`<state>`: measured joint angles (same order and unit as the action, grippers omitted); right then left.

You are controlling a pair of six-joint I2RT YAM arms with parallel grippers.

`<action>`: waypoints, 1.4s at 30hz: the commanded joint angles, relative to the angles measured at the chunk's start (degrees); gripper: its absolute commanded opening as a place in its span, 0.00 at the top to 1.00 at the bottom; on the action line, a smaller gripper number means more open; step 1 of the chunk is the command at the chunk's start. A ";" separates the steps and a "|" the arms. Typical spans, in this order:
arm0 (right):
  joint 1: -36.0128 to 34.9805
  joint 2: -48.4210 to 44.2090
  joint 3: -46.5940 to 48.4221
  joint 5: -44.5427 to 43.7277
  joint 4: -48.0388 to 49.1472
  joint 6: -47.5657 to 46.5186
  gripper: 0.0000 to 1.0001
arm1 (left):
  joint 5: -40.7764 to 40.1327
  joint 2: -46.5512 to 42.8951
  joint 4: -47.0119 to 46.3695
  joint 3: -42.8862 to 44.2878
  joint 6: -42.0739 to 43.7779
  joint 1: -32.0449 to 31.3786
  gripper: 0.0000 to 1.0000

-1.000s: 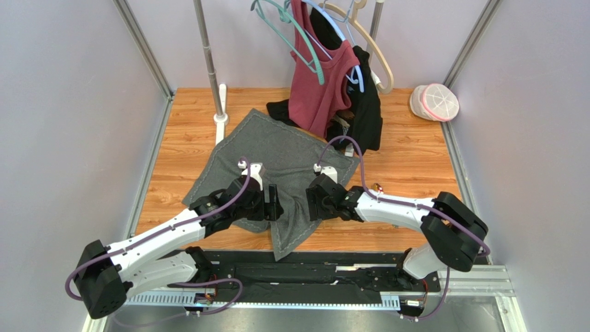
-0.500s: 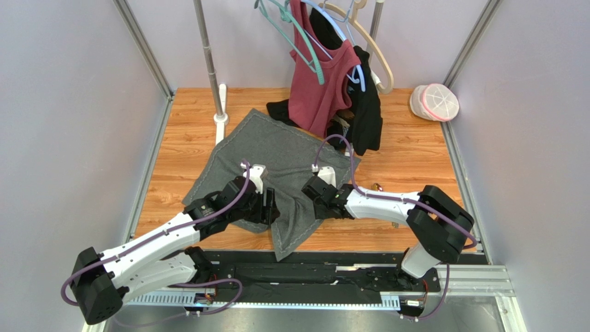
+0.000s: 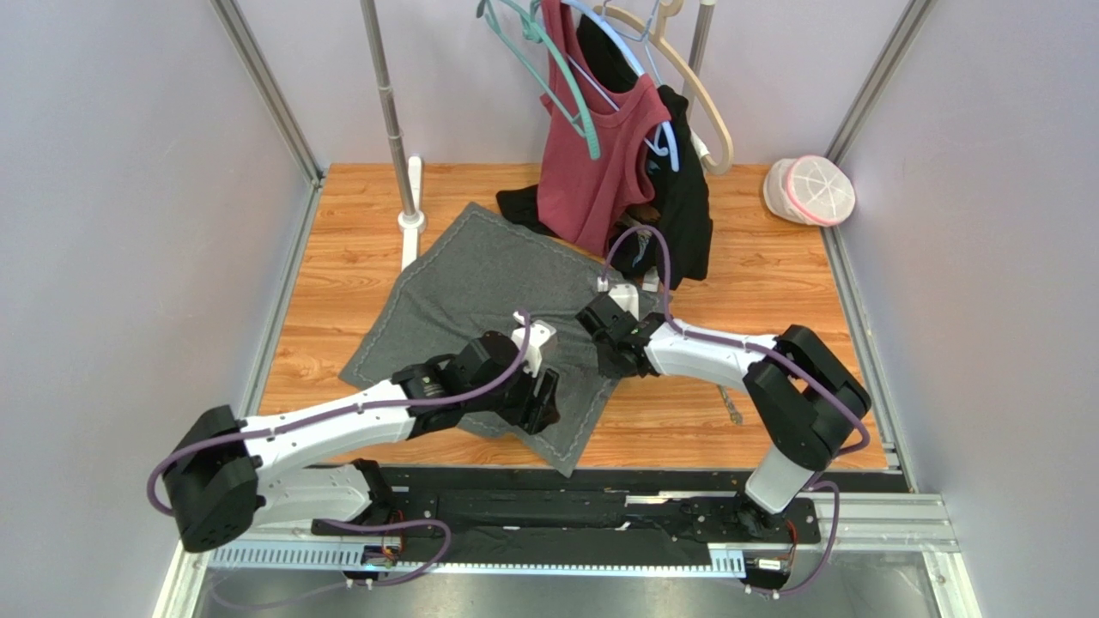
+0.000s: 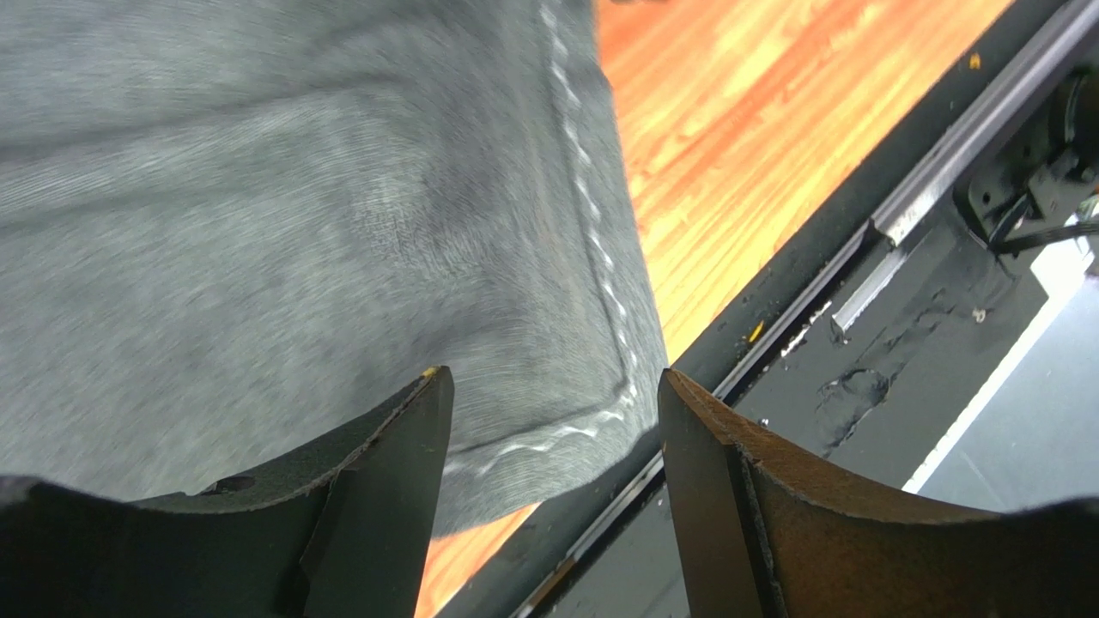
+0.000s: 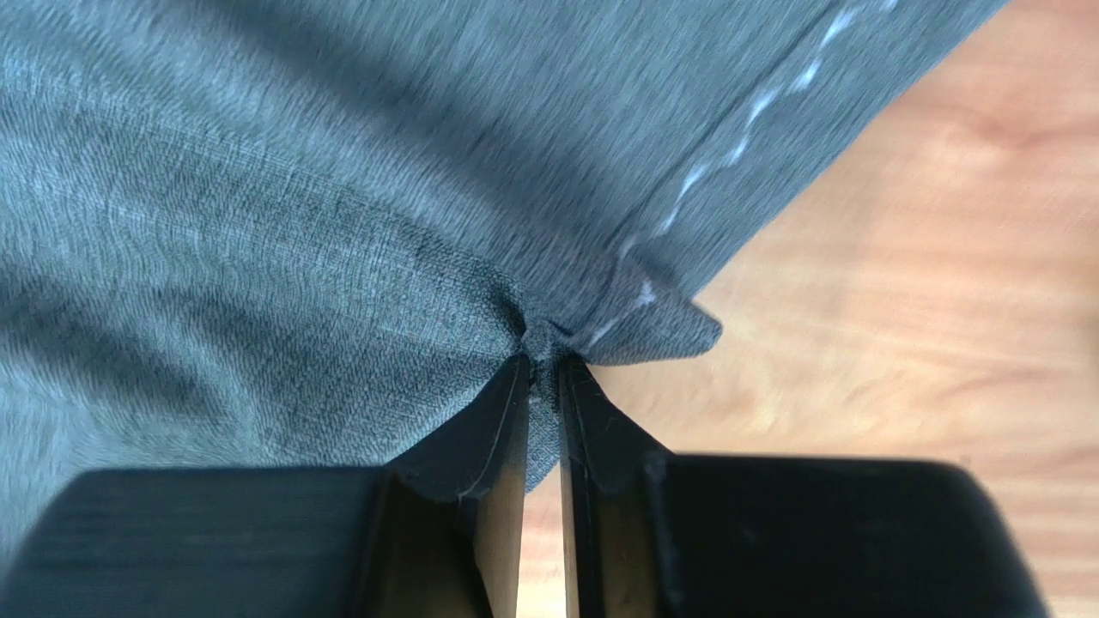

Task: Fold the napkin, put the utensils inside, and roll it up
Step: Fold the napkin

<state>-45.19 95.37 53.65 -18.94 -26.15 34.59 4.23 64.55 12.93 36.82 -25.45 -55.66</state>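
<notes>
From above: a dark grey felt square napkin [image 3: 477,290] lying on the wooden bench [image 3: 761,296]. Left wrist: my left fingers [image 4: 374,502] stand spread above its corner. Right wrist: my right fingers [image 5: 471,444] pinch its stitched edge, presumably to fold it.

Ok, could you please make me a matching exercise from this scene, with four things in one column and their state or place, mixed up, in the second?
Things:
1. left gripper
2. right gripper
3. maroon top
4. white and pink cap

States or places:
A. hangs up at the back
B. pinched shut on the edge of the napkin
C. lies at the far right corner of the table
D. open over the napkin's near corner

Pairs: 1-D, 2-B, 3-A, 4-C
</notes>
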 commanded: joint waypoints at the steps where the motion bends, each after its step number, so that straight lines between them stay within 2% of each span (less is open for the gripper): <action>1: 2.82 2.45 2.77 2.23 0.83 -3.82 0.84 | 2.80 4.43 -9.39 2.29 3.21 -2.61 0.32; 4: 3.26 4.55 5.67 3.64 1.28 -4.88 0.84 | 4.29 8.47 -12.57 3.52 4.18 -4.28 0.32; 9: 4.32 7.11 9.19 5.31 1.02 -4.97 0.83 | 5.26 15.59 -12.49 6.85 6.02 -5.95 0.36; 12: 4.50 6.32 9.54 6.98 1.19 -5.23 0.76 | 6.40 17.79 -15.10 6.60 7.43 -7.35 0.36; 14: 4.58 4.30 9.11 8.30 1.37 -5.58 0.63 | 7.64 19.28 -16.44 6.69 8.05 -8.85 0.36; 17: 5.37 0.09 7.71 10.67 1.19 -5.15 0.46 | 7.11 22.35 -16.01 8.78 8.14 -10.34 0.42; 19: 6.34 -2.37 6.65 12.17 0.93 -4.88 0.39 | 6.49 24.12 -13.64 10.02 7.88 -10.87 0.46; 22: 7.66 -8.43 3.93 12.88 -0.12 -4.36 0.35 | 5.36 25.62 -13.19 10.29 7.09 -12.19 0.47; 28: 10.91 -19.25 -0.38 13.32 -3.03 -4.00 0.33 | -2.89 25.89 -8.72 10.12 3.40 -13.95 0.49; 31: 12.58 -23.56 -2.05 12.96 -4.17 -3.92 0.32 | -4.14 23.17 -9.85 8.63 3.83 -15.87 0.48; 38: 15.83 -27.17 -3.11 13.84 -5.22 -4.62 0.30 | -3.70 24.91 -9.85 8.97 2.43 -17.46 0.50; 42: 16.54 -27.87 -2.58 14.19 -5.67 -4.79 0.30 | -7.22 25.44 -6.42 9.77 1.37 -18.08 0.52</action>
<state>-29.23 69.63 50.52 -5.67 -31.20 30.15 -0.10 89.65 4.69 45.17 -22.28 -73.06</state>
